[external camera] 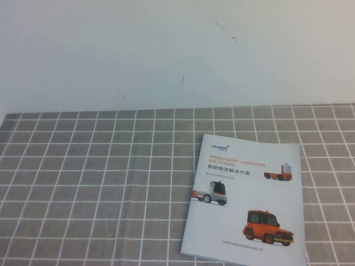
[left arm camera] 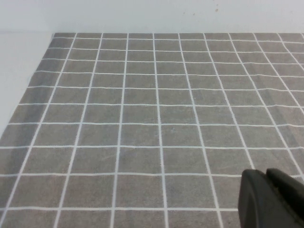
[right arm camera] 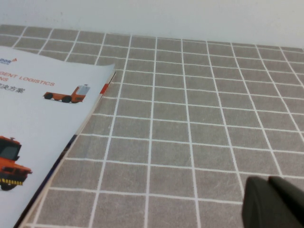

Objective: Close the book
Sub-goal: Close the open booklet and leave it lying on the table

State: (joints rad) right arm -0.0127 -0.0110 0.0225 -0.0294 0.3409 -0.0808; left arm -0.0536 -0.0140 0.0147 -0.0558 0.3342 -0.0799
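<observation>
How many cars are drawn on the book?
3 on the book cover: white car on its left, flat orange car upper right, orange truck lower right. Cover's bottom edge partly unseen. Left gripper over bare cloth, right gripper beside the book.

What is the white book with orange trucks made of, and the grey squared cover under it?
The white book with orange trucks looks like glossy paper: thin page edges, smooth printed cover. The grey cover with white grid lines seems matte woven cloth: soft creases. Left gripper hangs over bare cloth; right gripper beside the book.
</observation>
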